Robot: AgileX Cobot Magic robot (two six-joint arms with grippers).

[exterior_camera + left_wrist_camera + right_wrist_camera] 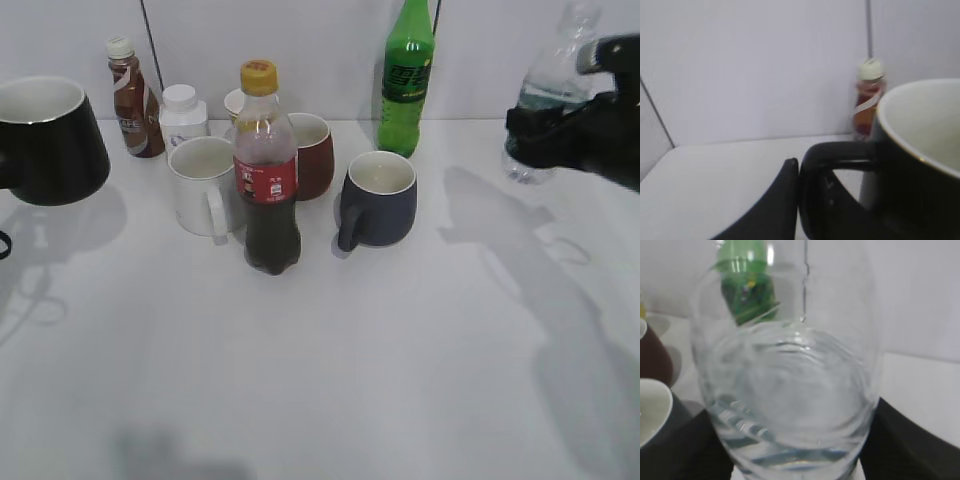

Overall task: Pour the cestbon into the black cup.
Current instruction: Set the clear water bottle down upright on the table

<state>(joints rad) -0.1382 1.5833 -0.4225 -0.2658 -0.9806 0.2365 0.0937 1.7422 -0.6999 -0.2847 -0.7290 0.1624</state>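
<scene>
While the right jaws grip the cestbon (790, 390), only the left wrist view shows the left jaws clamping the black cup (920, 165).

The black cup (48, 140), glossy with a white inside and thin pale rim, hangs upright above the table far left of the cola bottle (266, 170); the cestbon (548, 105), clear, is held up far right

Glossy black cup (45, 140), white inside, thin pale rim. Clear cestbon (545, 100), dark green label band. Red-labelled cola bottle (267, 170), yellow cap, dark drink. Bright green soda bottle (405, 80). White mug (205, 185), dark red mug (312, 155), grey-blue mug (375, 200). White desk (400, 360).
</scene>
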